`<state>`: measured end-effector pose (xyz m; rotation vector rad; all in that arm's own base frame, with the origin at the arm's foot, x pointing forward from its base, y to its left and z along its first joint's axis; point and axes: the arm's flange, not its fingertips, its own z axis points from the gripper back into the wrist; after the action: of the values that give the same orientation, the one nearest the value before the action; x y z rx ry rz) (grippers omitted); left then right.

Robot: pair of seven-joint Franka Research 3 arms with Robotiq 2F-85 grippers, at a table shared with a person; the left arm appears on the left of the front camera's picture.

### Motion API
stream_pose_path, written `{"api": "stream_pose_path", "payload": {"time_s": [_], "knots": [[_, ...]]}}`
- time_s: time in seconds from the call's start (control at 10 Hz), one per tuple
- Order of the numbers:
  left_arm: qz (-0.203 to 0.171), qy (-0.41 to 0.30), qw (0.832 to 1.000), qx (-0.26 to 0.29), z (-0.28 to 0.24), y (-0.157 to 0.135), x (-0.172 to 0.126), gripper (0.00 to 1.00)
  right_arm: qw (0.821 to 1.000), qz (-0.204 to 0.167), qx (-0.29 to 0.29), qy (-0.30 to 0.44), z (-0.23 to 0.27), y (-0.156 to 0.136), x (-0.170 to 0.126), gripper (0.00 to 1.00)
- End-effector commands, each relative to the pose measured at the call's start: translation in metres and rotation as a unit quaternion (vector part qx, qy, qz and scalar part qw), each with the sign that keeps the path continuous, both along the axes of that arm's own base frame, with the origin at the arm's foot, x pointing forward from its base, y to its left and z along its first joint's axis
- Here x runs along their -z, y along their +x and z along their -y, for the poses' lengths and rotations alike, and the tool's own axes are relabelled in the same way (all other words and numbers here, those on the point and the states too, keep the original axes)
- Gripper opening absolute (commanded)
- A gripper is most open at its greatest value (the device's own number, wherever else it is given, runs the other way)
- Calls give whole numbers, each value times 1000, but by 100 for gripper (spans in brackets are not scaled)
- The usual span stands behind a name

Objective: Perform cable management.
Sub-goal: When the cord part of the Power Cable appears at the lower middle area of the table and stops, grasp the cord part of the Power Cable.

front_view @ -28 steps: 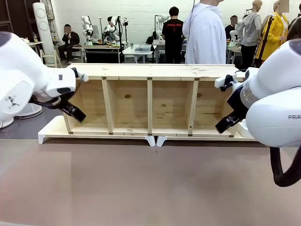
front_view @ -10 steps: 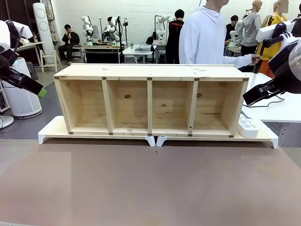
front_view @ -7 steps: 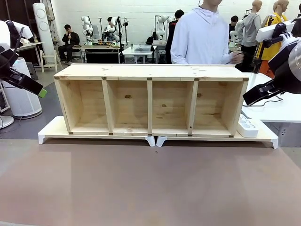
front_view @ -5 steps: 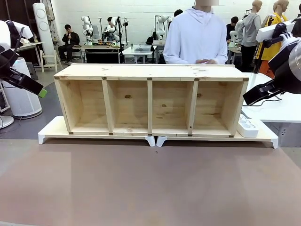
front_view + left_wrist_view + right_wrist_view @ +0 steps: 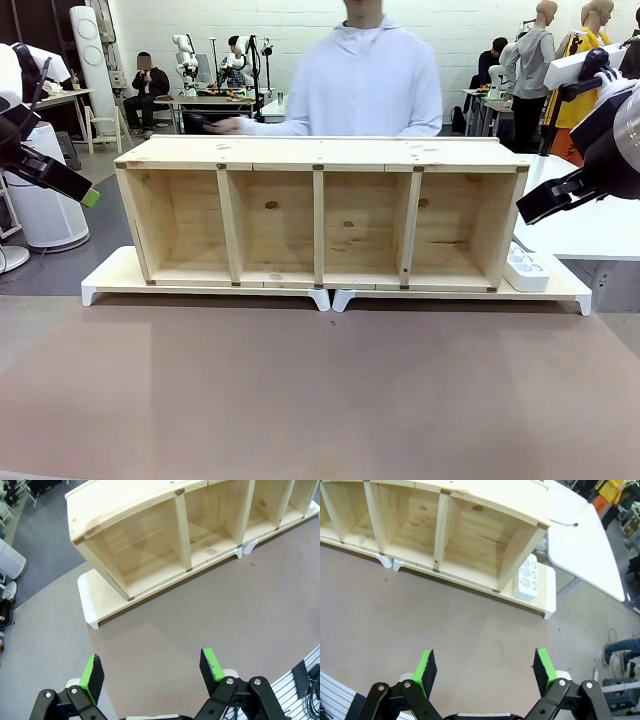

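Observation:
A thin dark cable point(image 5: 565, 523) lies on the white side table point(image 5: 585, 550) to the right of the shelf; its plug is not clear. My left gripper point(image 5: 85, 195) hangs open at the far left, high above the brown table; in the left wrist view the gripper point(image 5: 152, 667) has nothing between its green pads point(image 5: 92, 672). My right gripper point(image 5: 530, 208) hangs open at the far right beside the shelf's end, and in its own view the gripper point(image 5: 485, 670) is empty too. The person's hand point(image 5: 228, 126) reaches left over the shelf top, holding something dark and blurred.
A wooden shelf point(image 5: 320, 152) with several open compartments stands on white base boards point(image 5: 110, 275) across the table's far half. A white power strip point(image 5: 527, 268) lies on the board at the shelf's right end, and is seen as the strip point(image 5: 529, 577) from the right wrist. The brown tabletop point(image 5: 320, 390) stretches in front.
Both arms drew back from the shelf's front to the picture's sides and now hold still. The person walked left behind the shelf and stretched an arm out to the left.

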<state>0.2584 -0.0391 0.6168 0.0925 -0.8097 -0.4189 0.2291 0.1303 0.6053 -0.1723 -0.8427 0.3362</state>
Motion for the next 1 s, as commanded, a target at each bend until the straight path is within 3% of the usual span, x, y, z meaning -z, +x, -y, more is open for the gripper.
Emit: {"api": "stream_pose_path", "payload": {"time_s": [0.0, 0.9], "knots": [[1, 2, 1000, -3, 0, 0, 0, 100, 1000, -1, 1, 0, 1, 1, 0, 100], [1, 2, 1000, -3, 0, 0, 0, 100, 1000, -1, 1, 0, 1, 1, 0, 100]]}}
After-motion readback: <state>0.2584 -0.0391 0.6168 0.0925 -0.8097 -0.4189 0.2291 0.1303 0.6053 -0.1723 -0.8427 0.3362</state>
